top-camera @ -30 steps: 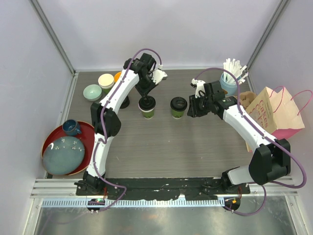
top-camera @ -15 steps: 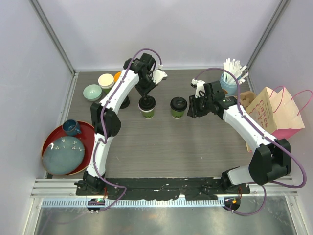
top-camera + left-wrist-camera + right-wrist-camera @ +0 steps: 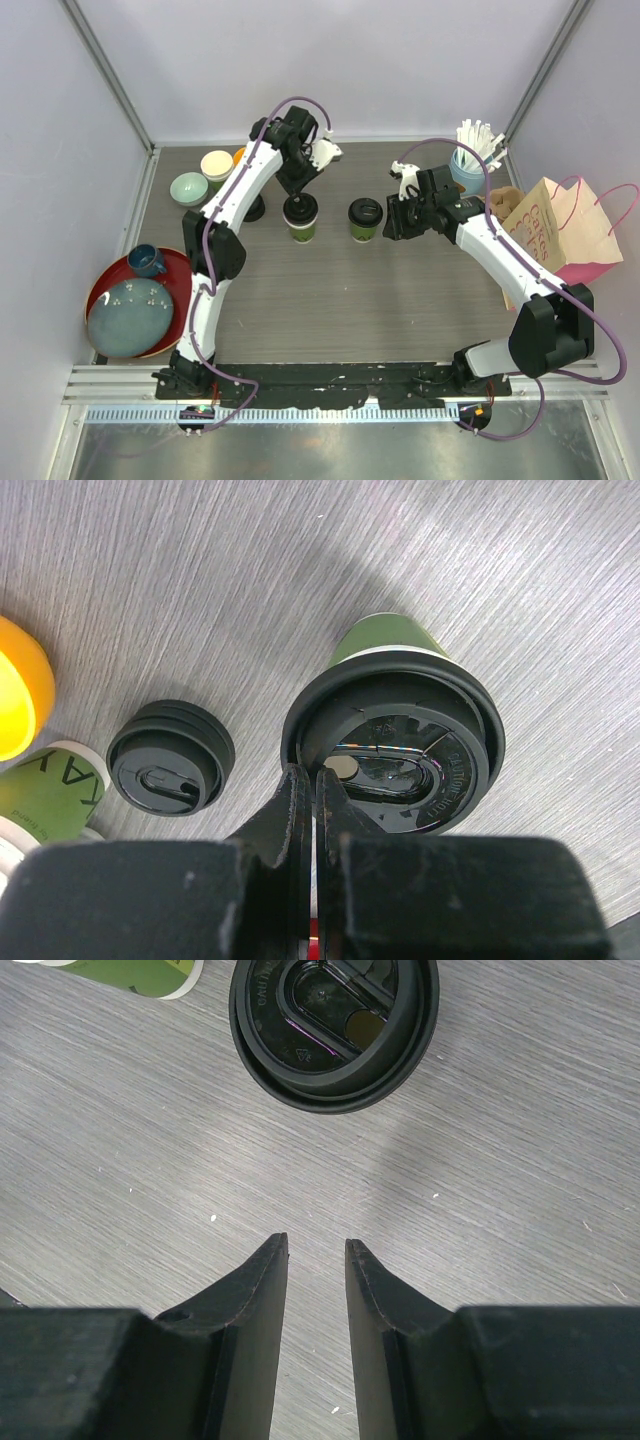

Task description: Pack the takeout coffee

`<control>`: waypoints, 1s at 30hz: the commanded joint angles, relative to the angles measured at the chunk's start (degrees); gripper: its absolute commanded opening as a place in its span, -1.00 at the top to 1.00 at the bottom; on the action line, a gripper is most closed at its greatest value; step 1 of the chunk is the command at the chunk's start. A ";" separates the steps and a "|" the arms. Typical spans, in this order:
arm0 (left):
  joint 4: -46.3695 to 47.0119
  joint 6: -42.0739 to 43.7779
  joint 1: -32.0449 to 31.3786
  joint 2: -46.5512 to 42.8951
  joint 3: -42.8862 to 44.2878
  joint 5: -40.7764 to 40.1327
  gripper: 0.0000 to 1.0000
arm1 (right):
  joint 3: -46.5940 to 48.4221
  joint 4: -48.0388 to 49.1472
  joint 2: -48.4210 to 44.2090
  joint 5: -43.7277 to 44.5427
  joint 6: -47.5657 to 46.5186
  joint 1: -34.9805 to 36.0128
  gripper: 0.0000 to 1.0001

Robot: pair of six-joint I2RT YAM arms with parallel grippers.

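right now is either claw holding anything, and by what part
Nothing is held. The left claw is shut empty at the rim of one cup's lid; the right claw is open, short of the other cup.

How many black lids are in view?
3. Left cup lid, at the shut left jaws; right cup lid, beside it; third lid, apparently loose, left of both. Others may be hidden.
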 commanded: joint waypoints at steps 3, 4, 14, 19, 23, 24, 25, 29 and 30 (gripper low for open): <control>-15.30 0.57 0.48 -3.36 -0.67 1.78 1.00 | 2.04 -0.21 0.06 -0.34 -0.95 0.46 0.29; -15.03 0.57 0.48 -3.45 -1.55 1.78 1.00 | 2.04 -0.21 0.06 -0.42 -0.95 0.46 0.29; -14.15 0.40 0.66 -1.34 -1.12 0.64 1.00 | 2.22 -0.47 0.06 -0.34 -0.86 0.55 0.29; -14.41 0.48 0.66 -1.25 -1.03 1.25 1.00 | 2.39 -0.47 0.24 -0.42 -0.86 0.55 0.29; -14.50 0.49 0.74 -0.90 -1.38 0.81 1.00 | 2.48 -0.56 0.50 -0.34 -0.95 0.55 0.30; -14.50 0.40 0.74 -0.81 -1.29 0.64 1.00 | 2.57 -0.65 0.59 -0.34 -0.95 0.55 0.30; -14.50 0.49 0.66 -0.37 -1.20 0.55 1.00 | 2.57 -0.56 0.59 -0.34 -0.95 0.64 0.30; -14.94 -0.13 0.74 0.95 0.11 0.72 1.00 | 2.57 -0.73 0.59 -0.34 -0.95 0.64 0.29; -14.94 -0.13 0.66 1.03 0.46 0.90 1.00 | 2.48 -0.74 0.59 -0.42 -0.95 0.64 0.29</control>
